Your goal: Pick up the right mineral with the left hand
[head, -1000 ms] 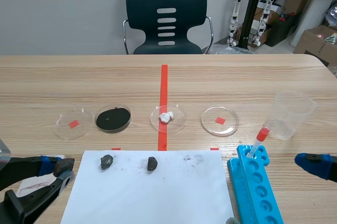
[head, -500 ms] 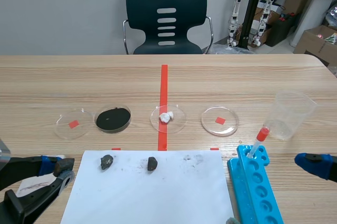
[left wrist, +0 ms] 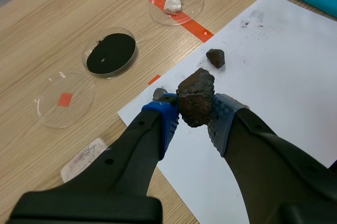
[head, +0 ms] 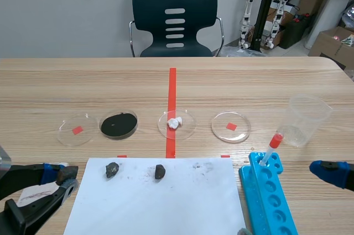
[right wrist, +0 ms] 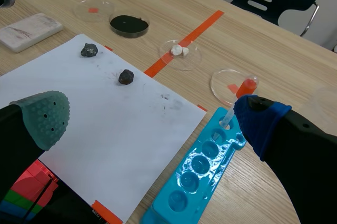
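My left gripper (left wrist: 194,114) is shut on a rough dark brown mineral (left wrist: 196,96), held near the left edge of the white paper (left wrist: 274,76). In the scene view this gripper (head: 62,179) sits low at the left with the mineral (head: 67,174) at its tip. Two smaller dark minerals (head: 112,169) (head: 160,171) lie on the paper (head: 166,202), and a grey smudge (head: 202,165) marks its right part. My right gripper (right wrist: 152,124) is open with nothing in it, its fingers to either side of the rack in the scene view.
Beyond the paper stands a row of dishes: a clear one (head: 77,129), one with black powder (head: 119,125), one with white lumps (head: 176,123), another clear one (head: 230,126). A blue tube rack (head: 268,193) with a dropper and a plastic cup (head: 306,120) stand right. A white block (right wrist: 29,31) lies left.
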You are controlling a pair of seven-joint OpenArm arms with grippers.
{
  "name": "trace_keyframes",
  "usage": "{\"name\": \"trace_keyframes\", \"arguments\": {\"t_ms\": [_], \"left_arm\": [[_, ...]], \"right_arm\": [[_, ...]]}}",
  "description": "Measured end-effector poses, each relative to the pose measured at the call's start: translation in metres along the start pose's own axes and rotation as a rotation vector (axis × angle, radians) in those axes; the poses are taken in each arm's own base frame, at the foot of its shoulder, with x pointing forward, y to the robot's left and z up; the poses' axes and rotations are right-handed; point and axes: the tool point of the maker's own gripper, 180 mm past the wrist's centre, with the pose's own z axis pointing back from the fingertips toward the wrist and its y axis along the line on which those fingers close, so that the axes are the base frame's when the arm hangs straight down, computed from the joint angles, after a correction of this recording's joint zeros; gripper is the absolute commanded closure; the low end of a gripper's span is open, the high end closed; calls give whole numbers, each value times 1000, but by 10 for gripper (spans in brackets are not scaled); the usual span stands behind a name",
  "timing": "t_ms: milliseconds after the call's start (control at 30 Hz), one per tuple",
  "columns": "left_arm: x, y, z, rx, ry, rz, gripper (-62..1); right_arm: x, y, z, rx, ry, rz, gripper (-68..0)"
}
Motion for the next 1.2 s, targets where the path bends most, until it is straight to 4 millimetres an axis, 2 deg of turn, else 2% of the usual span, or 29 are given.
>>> {"name": "trace_keyframes", "arguments": {"t_ms": [1000, 1200], "left_arm": [[0, 0, 0, 0, 0, 0, -97], [0, 0, 0, 0, -1, 0, -69]], "right_arm": [[0, 0, 0, 0, 0, 0, -679], [0, 0, 0, 0, 0, 0, -679]]}}
